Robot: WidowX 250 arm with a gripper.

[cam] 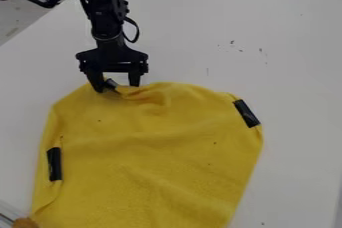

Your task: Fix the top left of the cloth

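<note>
The black gripper (116,83) is at the top left edge of the yellow cloth (153,147), its two fingers spread apart and pointing down. Its left finger overlaps the cloth's edge, and its right finger ends right by that edge. A small dark grey piece (111,84) shows between them, near the left finger. The cloth lies mostly flat, with wrinkles just right of and below the gripper. One black strip (246,113) is on the cloth's upper right edge, another black strip (55,164) on its left side, beside a fold.
The white table (267,37) surrounds the cloth, with a few dark specks at upper right. Its edge runs diagonally at the upper left, near black cables. An orange-brown object (25,223) and part of a metallic item are in the bottom left corner.
</note>
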